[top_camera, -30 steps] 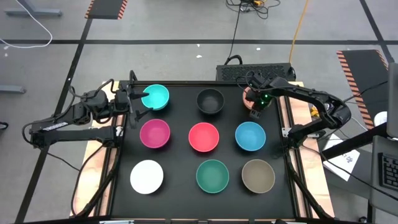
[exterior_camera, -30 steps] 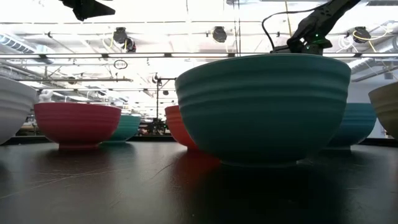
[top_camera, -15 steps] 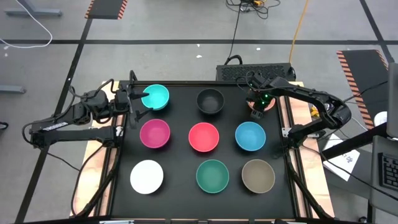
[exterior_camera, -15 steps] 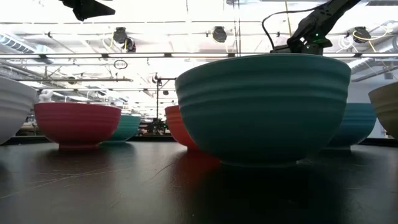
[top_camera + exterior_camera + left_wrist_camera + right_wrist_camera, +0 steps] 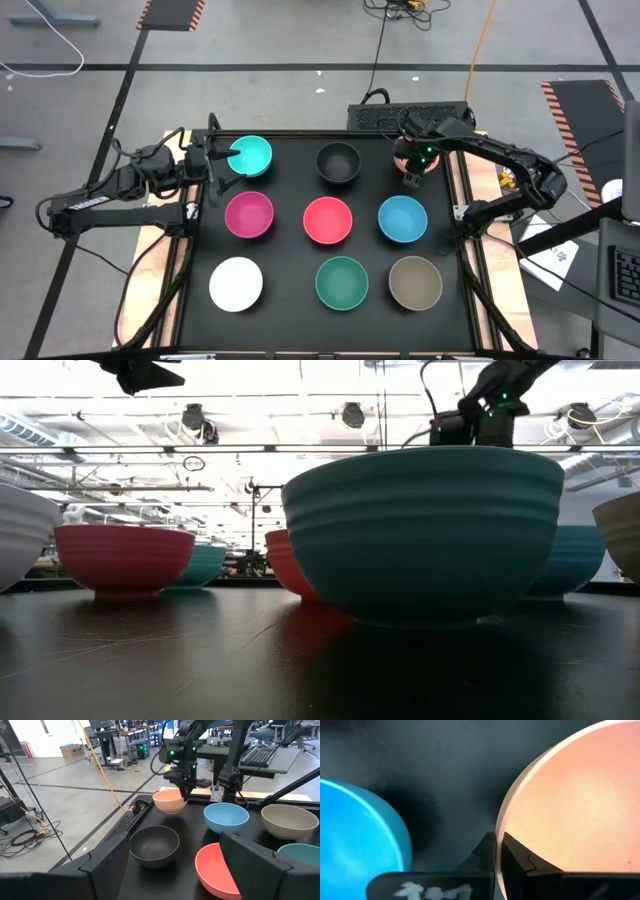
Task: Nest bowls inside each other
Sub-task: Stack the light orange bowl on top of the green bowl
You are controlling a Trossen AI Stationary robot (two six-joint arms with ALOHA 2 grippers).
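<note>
Between the right gripper (image 5: pixel 496 851) jaws sits the rim of the peach bowl (image 5: pixel 170 801), pinched narrow on the wall; bowl looks lifted off the table (image 5: pixel 290 200), w/ blue bowl (image 5: pixel 403 218) just beside. Risk: thin rim grip, bowl may swing, tilt or slip out if arm moves fast, or clip blue bowl's edge. Left gripper (image 5: pixel 222 160) jaws wide, empty, at cyan bowl (image 5: pixel 252 156).

A black table top (image 5: pixel 290 300) carries eight bowls in three rows. Far row: cyan bowl (image 5: pixel 251 155), black bowl (image 5: pixel 338 163). Middle: magenta bowl (image 5: pixel 249 214), red bowl (image 5: pixel 328 220), blue bowl (image 5: pixel 403 218). Near: white bowl (image 5: pixel 236 283), green bowl (image 5: pixel 342 282), taupe bowl (image 5: pixel 415 282).
</note>
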